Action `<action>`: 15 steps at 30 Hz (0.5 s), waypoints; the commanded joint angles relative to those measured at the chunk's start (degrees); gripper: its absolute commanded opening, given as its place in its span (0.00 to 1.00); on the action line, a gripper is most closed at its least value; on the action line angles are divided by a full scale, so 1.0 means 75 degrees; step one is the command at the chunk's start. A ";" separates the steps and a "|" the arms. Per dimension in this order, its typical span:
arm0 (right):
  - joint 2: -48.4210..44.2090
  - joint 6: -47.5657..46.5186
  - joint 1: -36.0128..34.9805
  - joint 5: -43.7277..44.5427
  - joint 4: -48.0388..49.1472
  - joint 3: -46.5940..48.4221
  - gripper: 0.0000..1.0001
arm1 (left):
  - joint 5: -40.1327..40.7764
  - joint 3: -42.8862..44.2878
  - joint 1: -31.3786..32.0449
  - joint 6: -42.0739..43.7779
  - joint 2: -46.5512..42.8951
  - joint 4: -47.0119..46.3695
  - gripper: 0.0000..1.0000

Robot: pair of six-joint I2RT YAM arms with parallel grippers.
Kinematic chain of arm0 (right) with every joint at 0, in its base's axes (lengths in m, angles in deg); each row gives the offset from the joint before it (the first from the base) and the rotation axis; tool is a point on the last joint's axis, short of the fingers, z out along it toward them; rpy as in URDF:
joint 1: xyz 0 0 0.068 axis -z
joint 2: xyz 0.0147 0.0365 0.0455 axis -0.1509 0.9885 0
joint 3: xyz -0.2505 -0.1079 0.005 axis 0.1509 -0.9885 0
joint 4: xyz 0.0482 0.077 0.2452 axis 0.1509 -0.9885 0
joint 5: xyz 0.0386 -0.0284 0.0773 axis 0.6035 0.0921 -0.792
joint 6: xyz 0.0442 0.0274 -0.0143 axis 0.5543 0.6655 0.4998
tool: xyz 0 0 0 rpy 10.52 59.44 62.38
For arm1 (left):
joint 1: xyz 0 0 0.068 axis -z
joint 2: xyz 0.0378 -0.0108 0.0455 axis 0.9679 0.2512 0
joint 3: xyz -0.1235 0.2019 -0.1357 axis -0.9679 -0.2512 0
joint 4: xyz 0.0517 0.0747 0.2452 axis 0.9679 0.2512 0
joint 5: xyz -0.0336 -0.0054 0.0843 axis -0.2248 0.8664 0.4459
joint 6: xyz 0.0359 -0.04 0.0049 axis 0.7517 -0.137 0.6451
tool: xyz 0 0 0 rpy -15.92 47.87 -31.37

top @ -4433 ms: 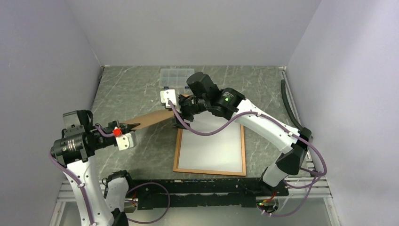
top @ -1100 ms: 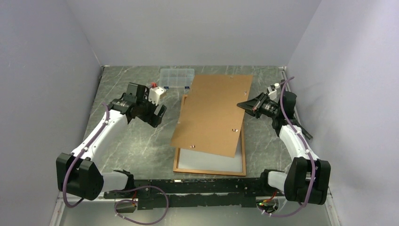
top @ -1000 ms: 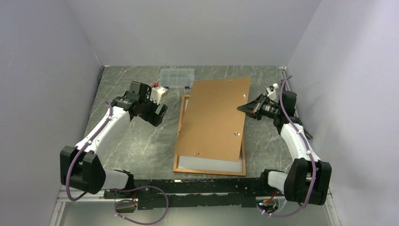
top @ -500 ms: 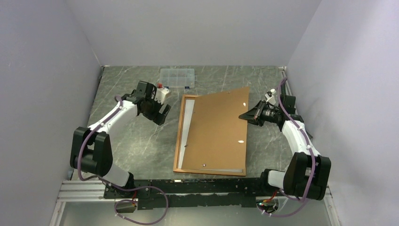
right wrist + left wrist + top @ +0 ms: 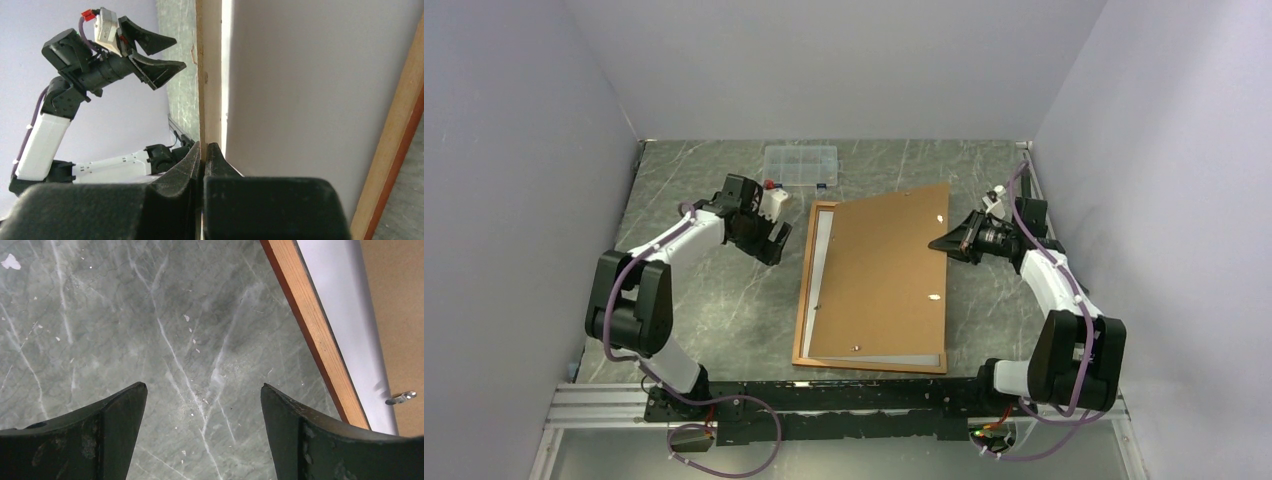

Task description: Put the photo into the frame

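The frame (image 5: 801, 322) lies back up on the table, its wood-coloured rim (image 5: 310, 325) showing in the left wrist view. Inside it lies the photo (image 5: 823, 262), white back up (image 5: 340, 315) (image 5: 310, 90). A brown backing board (image 5: 879, 275) covers most of it, tilted, with its right edge raised. My right gripper (image 5: 938, 243) (image 5: 205, 150) is shut on that raised edge (image 5: 209, 75). My left gripper (image 5: 773, 240) (image 5: 203, 386) hangs open over bare marble just left of the frame, with nothing between its fingers.
A small clear plastic compartment box (image 5: 799, 165) stands at the back of the table (image 5: 704, 300), behind the left gripper. A metal clip (image 5: 400, 397) sits on the board's left edge. Grey walls close in both sides and the back.
The right gripper has swung the backing board down over the frame, still tilted with its right edge raised. The left arm has drawn in towards the frame's upper left corner, its gripper now open.
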 commanded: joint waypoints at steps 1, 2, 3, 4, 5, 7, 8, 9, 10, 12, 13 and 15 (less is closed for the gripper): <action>0.0085 0.0249 -0.0194 -0.0467 0.0476 0.0291 0.00 | -0.0297 -0.0042 0.0047 -0.0246 0.0113 -0.0354 0.89; 0.0121 0.0240 -0.0200 -0.0450 0.0463 0.0297 0.00 | -0.0312 -0.0045 0.0055 -0.0266 0.0138 -0.0376 0.88; 0.0159 0.0262 -0.0213 -0.0455 0.0507 0.0305 0.00 | -0.0336 -0.0052 0.0078 -0.0277 0.0167 -0.0383 0.88; 0.0180 0.0305 -0.0223 -0.0457 0.0552 0.0293 0.00 | -0.0375 -0.0061 0.0089 -0.0273 0.0193 -0.0390 0.87; 0.0212 0.0323 -0.0224 -0.0446 0.0583 0.0301 0.00 | -0.0386 -0.0080 0.0116 -0.0258 0.0225 -0.0410 0.86; 0.0260 0.0367 -0.0267 -0.0407 0.0658 0.0314 0.00 | -0.0448 -0.0117 0.0149 -0.0227 0.0268 -0.0450 0.85; 0.0292 0.0385 -0.0291 -0.0384 0.0687 0.0329 0.00 | -0.0534 -0.0143 0.0155 -0.0209 0.0273 -0.0479 0.84; 0.0321 0.0392 -0.0321 -0.0362 0.0726 0.0327 0.00 | -0.0596 -0.0181 0.0166 -0.0185 0.0269 -0.0513 0.83; 0.0356 0.0403 -0.0351 -0.0337 0.0761 0.0335 0.00 | -0.0648 -0.0218 0.0169 -0.0156 0.0258 -0.0557 0.82; 0.0420 0.0413 -0.0425 -0.0289 0.0799 0.0355 0.00 | -0.0738 -0.0273 0.0177 -0.0142 0.0266 -0.0626 0.82; 0.0468 0.0417 -0.0468 -0.0274 0.0842 0.0361 0.00 | -0.0787 -0.0285 0.0179 -0.0120 0.0280 -0.0630 0.82; 0.0568 0.0412 -0.0563 -0.0236 0.0869 0.0402 0.00 | -0.0817 -0.0283 0.0191 -0.0106 0.0322 -0.0642 0.81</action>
